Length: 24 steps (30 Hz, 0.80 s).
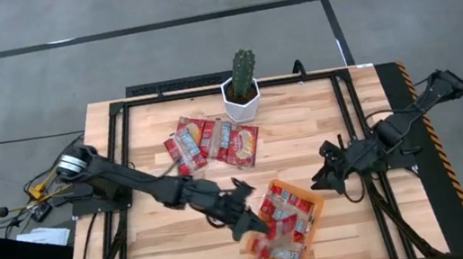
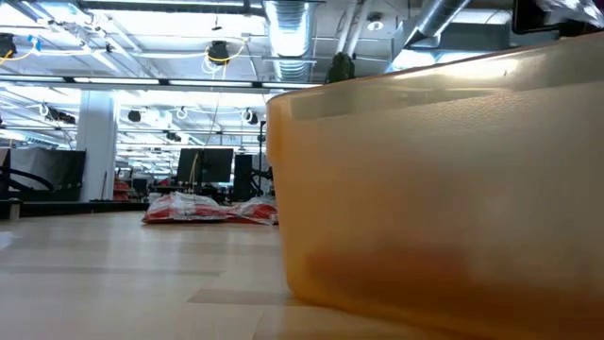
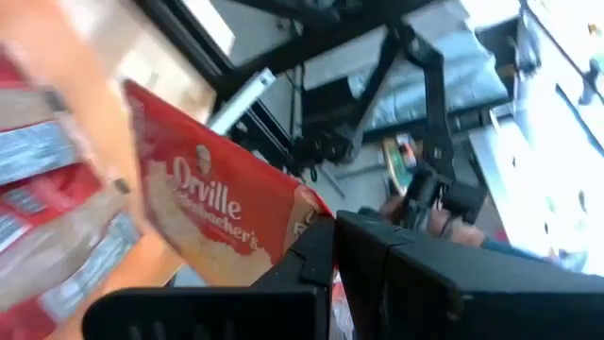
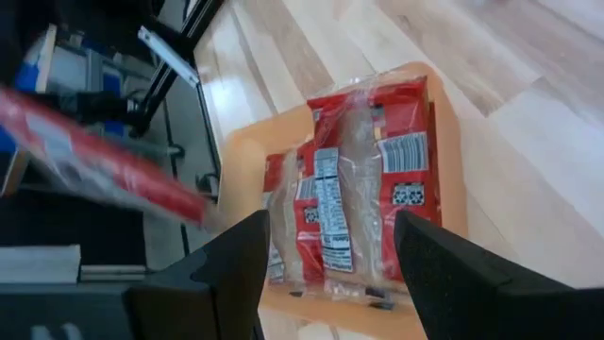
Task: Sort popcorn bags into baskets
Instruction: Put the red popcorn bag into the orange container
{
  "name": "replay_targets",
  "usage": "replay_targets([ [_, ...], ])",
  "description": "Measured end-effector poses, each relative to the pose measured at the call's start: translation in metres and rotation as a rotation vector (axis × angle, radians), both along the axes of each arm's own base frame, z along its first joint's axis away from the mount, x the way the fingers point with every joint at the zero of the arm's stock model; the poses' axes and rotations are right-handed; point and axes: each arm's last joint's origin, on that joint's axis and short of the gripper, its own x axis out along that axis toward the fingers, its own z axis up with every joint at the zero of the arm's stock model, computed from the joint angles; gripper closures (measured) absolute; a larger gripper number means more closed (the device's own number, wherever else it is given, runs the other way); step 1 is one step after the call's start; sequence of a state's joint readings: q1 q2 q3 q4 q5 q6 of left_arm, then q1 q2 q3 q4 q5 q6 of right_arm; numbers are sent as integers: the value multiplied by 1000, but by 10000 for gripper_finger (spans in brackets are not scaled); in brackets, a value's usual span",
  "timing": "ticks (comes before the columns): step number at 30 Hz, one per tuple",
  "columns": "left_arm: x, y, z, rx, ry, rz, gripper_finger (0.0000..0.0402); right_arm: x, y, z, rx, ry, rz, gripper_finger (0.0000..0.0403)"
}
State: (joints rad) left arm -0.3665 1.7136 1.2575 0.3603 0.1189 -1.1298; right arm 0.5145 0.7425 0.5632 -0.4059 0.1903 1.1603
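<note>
My left gripper [image 1: 250, 223] is shut on one red popcorn bag [image 3: 212, 212] at the near-left corner of the orange tray [image 1: 317, 201]. The right wrist view shows this bag [image 4: 99, 168] as a slanted red strip past the tray's edge. Several packets [image 4: 363, 184] lie flat in the tray [image 4: 241, 156]. More red packets [image 1: 213, 143] lie flat on the table near the cactus pot and also show in the low view [image 2: 209, 210]. My right gripper [image 1: 327, 173] is open at the tray's right side, touching nothing; its fingers [image 4: 330, 260] point at the tray. My left gripper pinches the popcorn bag between its two fingers by one end [image 3: 304, 219]. The rest of the bag sticks out past the fingertips, tilted, in the air at the tray's corner. Whether its far end touches the tray does not show.
A white pot with a cactus [image 1: 243, 92] stands at the table's far edge. A black frame [image 1: 207, 82] rims the table. The tray's orange wall [image 2: 444, 179] fills much of the low view. Bare wood lies left of the tray [image 1: 165, 239].
</note>
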Motion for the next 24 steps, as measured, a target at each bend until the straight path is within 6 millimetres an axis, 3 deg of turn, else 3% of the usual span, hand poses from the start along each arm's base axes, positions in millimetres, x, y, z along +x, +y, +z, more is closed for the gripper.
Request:
replay_targets([
  [7, 36, -14, -27, 61, 28, -118, 401, -3, 5, 1, 40, -5, -60, 149],
  [14, 56, -19, -53, 57, 80, -128, 401, -2, 10, -1, 30, 0, -56, 149],
  [24, 66, -21, -53, 83, 45, -71, 401, 6, 16, -10, -8, 33, -57, 149],
])
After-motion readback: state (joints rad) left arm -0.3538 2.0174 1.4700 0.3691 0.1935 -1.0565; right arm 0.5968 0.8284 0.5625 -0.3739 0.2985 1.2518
